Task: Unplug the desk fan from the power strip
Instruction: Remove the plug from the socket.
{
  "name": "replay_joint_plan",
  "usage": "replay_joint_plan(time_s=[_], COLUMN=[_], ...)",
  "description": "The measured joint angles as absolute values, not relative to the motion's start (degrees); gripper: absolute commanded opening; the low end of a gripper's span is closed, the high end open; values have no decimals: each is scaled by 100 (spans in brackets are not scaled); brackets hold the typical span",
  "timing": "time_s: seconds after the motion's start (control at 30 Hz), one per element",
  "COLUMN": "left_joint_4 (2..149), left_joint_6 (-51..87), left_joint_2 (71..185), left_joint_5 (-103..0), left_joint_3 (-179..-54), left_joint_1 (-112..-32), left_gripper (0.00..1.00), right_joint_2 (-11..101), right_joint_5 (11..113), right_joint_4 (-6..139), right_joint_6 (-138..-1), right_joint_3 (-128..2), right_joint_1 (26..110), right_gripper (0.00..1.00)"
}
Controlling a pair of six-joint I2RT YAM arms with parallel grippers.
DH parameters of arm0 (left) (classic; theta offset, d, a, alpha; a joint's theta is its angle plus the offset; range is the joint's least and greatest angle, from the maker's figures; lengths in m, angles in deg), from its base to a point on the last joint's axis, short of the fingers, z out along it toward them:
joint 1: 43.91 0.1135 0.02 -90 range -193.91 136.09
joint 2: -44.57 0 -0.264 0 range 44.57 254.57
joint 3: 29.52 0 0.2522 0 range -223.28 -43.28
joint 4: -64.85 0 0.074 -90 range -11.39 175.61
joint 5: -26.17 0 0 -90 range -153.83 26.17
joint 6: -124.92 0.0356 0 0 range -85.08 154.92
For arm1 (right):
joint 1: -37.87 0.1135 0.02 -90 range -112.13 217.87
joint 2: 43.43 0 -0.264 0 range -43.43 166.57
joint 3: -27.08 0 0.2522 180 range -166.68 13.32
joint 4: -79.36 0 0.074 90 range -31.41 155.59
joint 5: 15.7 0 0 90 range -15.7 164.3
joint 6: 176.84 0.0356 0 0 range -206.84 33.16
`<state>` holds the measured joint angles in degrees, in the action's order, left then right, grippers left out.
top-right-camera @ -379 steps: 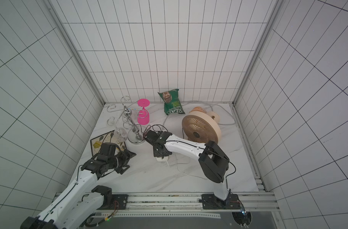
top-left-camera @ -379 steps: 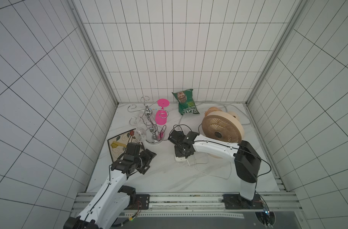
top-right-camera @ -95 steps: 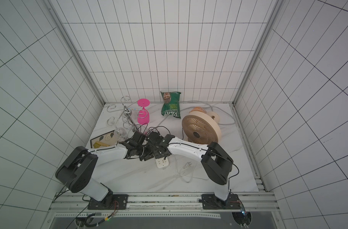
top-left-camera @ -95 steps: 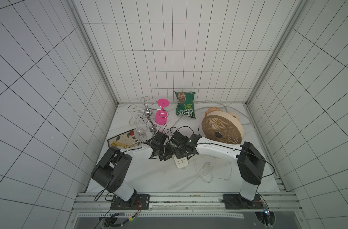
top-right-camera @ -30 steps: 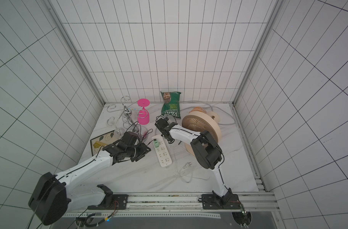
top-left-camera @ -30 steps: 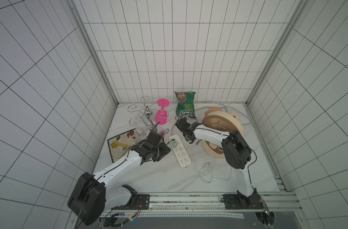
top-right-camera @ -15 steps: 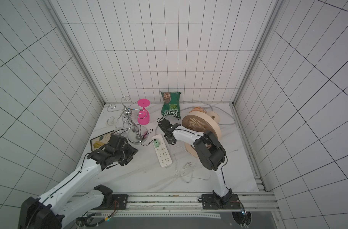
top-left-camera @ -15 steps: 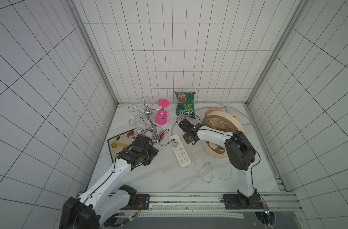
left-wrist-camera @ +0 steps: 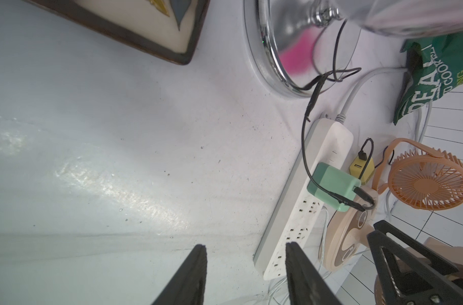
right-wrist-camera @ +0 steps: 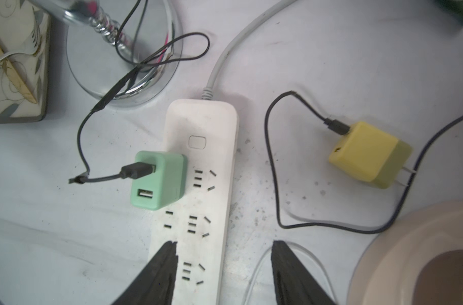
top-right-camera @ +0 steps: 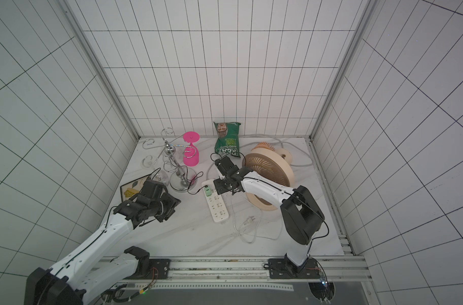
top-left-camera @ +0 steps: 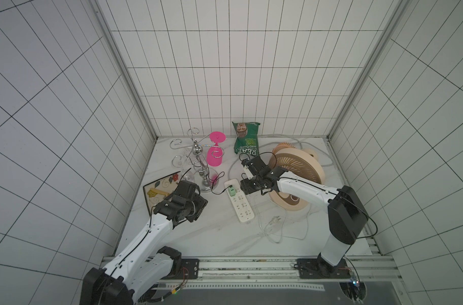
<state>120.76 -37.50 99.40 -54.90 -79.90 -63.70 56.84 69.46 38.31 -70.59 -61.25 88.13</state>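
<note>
Yellow charger (right-wrist-camera: 369, 155) near power strip (right-wrist-camera: 206, 203), wrist-only

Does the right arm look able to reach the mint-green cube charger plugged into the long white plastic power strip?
Probably yes. The right gripper hangs open over the power strip, and the mint-green cube charger sits just ahead of its fingertips with nothing between; its thin black cable trails away.

The power strip (right-wrist-camera: 198, 184) is matt white plastic, scuffed and speckled with dark grime. A green charger (right-wrist-camera: 157, 182) and a yellow charger (right-wrist-camera: 367, 155) are smooth satin plastic. The stand (left-wrist-camera: 283, 39) has a mirror-bright chrome metal base. The desk fan (top-left-camera: 301, 163) is matt beige plastic. The chip bag (top-left-camera: 246, 140) is glossy foil. The surface (left-wrist-camera: 119, 171) is smooth, pale and faintly veined, with a soft sheen.
</note>
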Motion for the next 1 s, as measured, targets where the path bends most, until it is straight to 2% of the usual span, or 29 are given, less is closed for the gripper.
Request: replay_joint_plan(time_s=[0.3,0.77,1.0], left_joint_4=[11584,11272,11270], left_joint_6=[-3842,-3971,-3971], left_joint_2=[10049,10025,9995], left_joint_5=[-5177,-4987,-4983], left_joint_3=[-7660,-7441,-7426], left_joint_1=[-6370,-6370,-6370], left_gripper=[50,50,50], right_joint_2=[5874,6868,7017], right_joint_5=[6939,7320,7436], right_joint_4=[3802,3490,3477], right_joint_6=[-6685,-6408,-6386], right_joint_3=[-6289,-7093,-7384], right_joint_1=[9320,9386,9417], right_gripper=[60,57,49])
